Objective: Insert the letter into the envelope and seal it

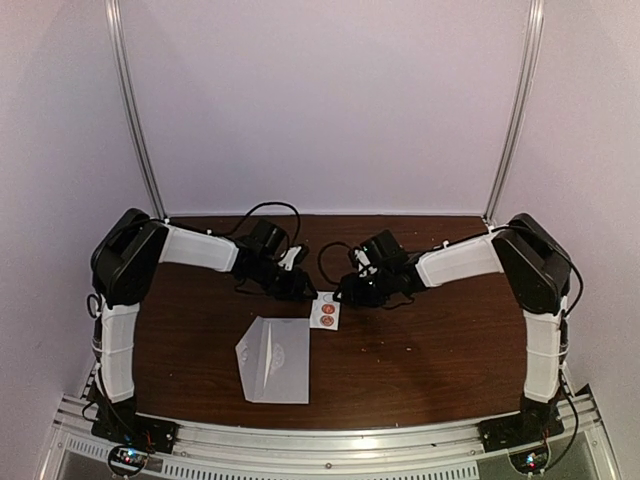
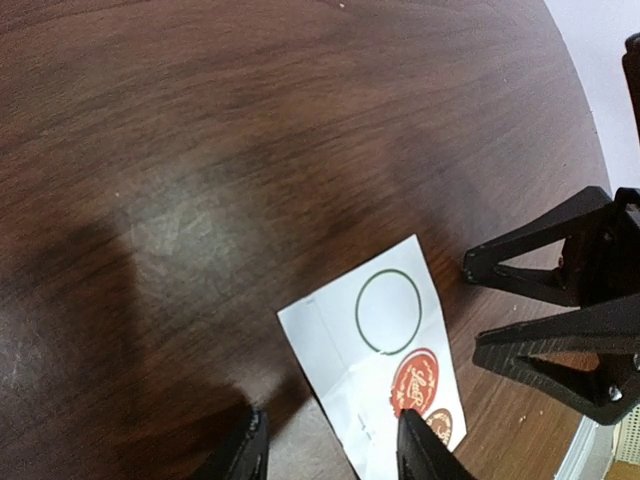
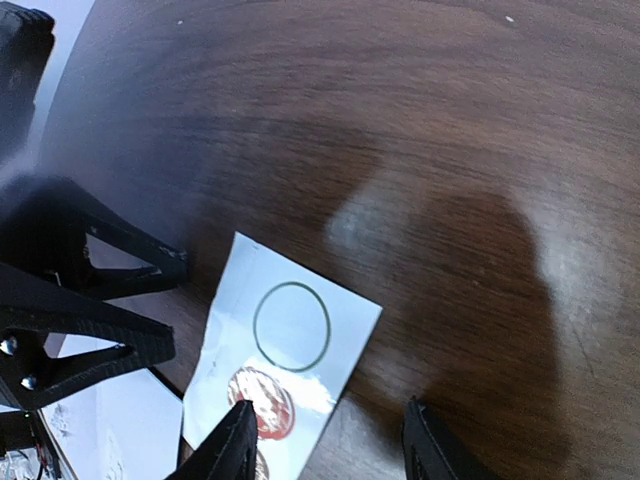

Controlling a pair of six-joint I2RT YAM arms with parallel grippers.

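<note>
The pale envelope (image 1: 275, 358) lies flat on the dark table near the front, and one of its corners shows in the right wrist view (image 3: 110, 430). The letter is hidden. Just beyond the envelope lies a small white sticker strip (image 1: 323, 314). My left gripper (image 1: 300, 290) and right gripper (image 1: 350, 293) stand low on either side of the strip, tips facing each other. In the left wrist view my left gripper (image 2: 332, 455) is open, one finger over the strip (image 2: 340, 350) near a red sticker (image 2: 415, 383). The right gripper (image 3: 330, 450) is open astride the strip's (image 3: 300, 300) edge.
The strip carries an empty green ring (image 2: 387, 310) and a second sticker (image 2: 440, 425) below the red one. The right gripper's black fingers (image 2: 560, 300) stand close to the strip's right edge. Aluminium posts (image 1: 135, 110) rise at the table's back corners.
</note>
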